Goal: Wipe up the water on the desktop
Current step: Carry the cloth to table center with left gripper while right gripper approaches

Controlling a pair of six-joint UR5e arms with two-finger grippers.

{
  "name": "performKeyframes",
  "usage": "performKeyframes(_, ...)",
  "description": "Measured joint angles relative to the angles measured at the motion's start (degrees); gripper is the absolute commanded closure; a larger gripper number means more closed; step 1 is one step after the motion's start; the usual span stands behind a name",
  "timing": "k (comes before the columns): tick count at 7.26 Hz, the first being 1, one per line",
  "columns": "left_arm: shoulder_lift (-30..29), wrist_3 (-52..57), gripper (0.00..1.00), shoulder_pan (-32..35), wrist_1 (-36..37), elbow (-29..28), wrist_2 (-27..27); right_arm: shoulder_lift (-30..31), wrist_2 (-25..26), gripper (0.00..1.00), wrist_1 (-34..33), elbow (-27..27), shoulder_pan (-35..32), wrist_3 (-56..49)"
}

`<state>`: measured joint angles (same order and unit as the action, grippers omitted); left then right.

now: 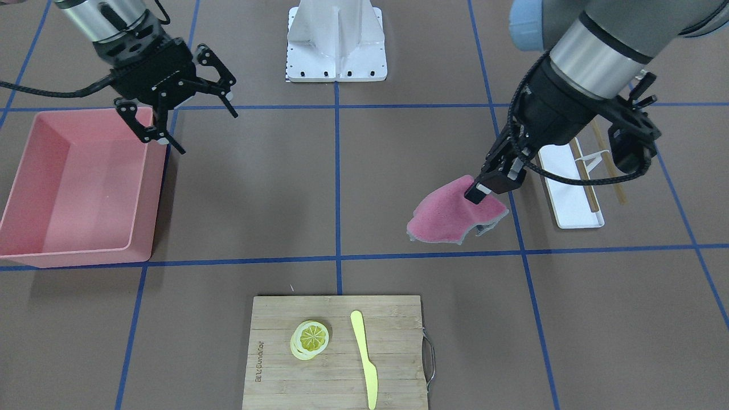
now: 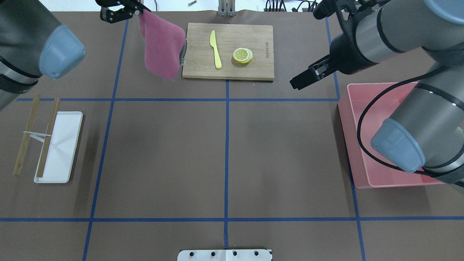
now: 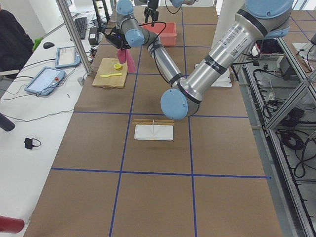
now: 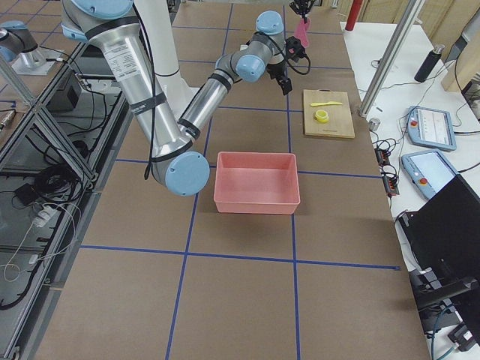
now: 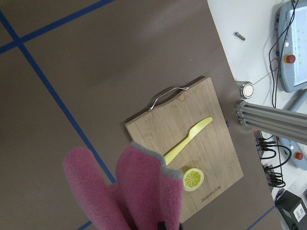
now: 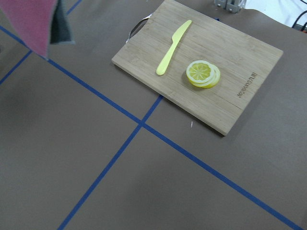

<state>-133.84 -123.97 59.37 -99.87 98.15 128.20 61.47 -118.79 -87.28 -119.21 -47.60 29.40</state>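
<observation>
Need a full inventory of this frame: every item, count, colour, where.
desktop: 1, brown with blue tape grid, under everything
cloth: 1, pink, hanging from the left gripper, clear of the desktop
cutting board: 1, bamboo, far centre edge
knife: 1, yellow, flat on the cutting board
lemon slices: small stack, yellow, on the cutting board beside the knife
bin: 1, pink, robot's right side, looks empty
rack: 1, white base, robot's left side
bars: 2, wooden, part of the rack, held up over its base
mount plate: 1, white, robot-side centre
left gripper: shut on cloth
right gripper: open, raised near the bin
</observation>
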Motion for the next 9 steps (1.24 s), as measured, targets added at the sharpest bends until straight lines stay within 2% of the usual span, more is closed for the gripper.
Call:
performKeyframes(2,-6.4,-5.2,1.0,-3.8,-0.1,-5.0,-3.3,-0.9,5.4,0.0,2.0,-0.2,5.8,0.5)
performKeyframes(4,-10.2,-9.9,1.0,-6.0,-0.1,-7.3,-4.1,-1.0,8.2,0.0,4.3,0.1,9.0,2.2)
performKeyframes(7,-12.1,-15.5,1.0,-10.2,-0.1,-6.8,-4.4,-1.1,9.5,0.0,5.3,0.6,10.1,2.9)
performKeyframes(9,-12.4,-20.4,1.0,-13.1,-0.1,-5.6,-6.5,-1.1,9.7,0.03,5.6,0.7,10.1,3.1)
